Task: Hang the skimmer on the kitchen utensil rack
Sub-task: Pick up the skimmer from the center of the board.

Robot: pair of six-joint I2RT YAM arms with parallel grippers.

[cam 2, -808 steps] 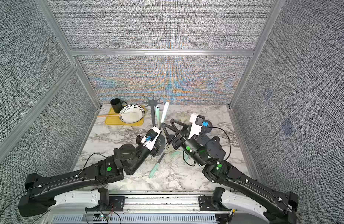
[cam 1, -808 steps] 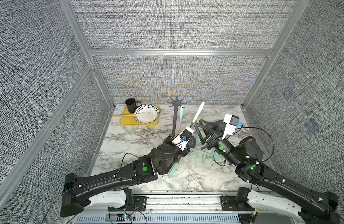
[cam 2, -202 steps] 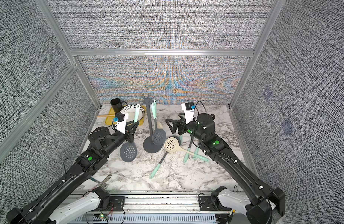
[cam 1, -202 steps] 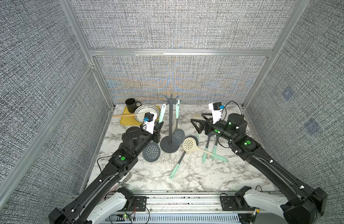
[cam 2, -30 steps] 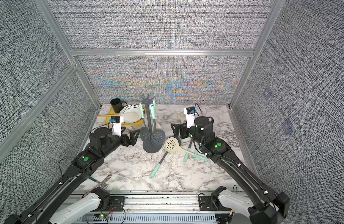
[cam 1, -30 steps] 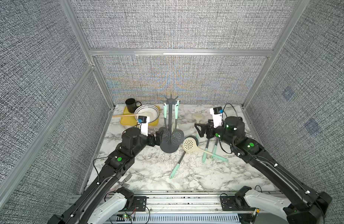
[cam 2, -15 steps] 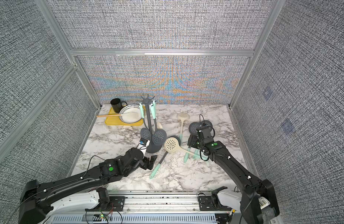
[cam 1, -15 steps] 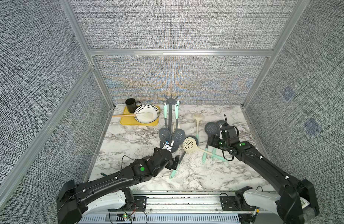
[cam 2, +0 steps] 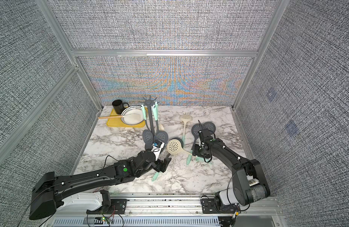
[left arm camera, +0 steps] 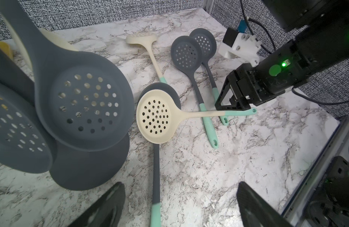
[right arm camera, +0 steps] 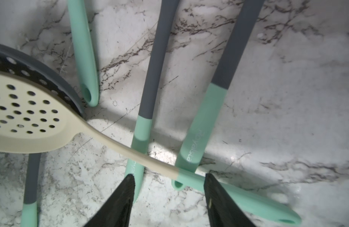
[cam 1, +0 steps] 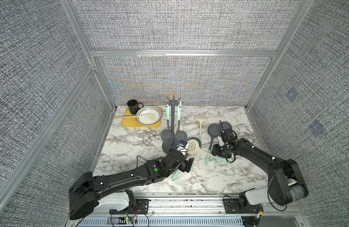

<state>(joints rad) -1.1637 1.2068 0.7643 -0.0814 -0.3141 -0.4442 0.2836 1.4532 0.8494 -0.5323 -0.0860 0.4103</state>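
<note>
The kitchen utensil rack [cam 1: 172,102] stands mid-table with two dark grey skimmers [cam 1: 166,135] hanging from its hooks. A cream skimmer [cam 1: 193,146] lies to its right, resting on a dark grey skimmer [left arm camera: 156,176] whose mint handle end points to the front. My left gripper [cam 1: 186,165] is open well above that grey handle, with nothing between its fingers [left arm camera: 110,206]. My right gripper [right arm camera: 167,188] is open and hovers over the cream skimmer's handle, close above the table. Two more grey skimmers [cam 1: 214,130] and a cream one [cam 1: 200,118] lie behind it.
A yellow tray [cam 1: 130,124] at the back left holds a black mug [cam 1: 132,106] and a patterned bowl [cam 1: 149,118] with a wooden-handled spatula. Grey fabric walls enclose three sides. The hung skimmer heads [left arm camera: 85,110] loom close beside my left wrist camera.
Both arms have dropped from beside the rack, the right one close to the table. The right gripper's jaws have narrowed above the cream skimmer's handle; the left gripper now sits over the grey skimmer's handle.
</note>
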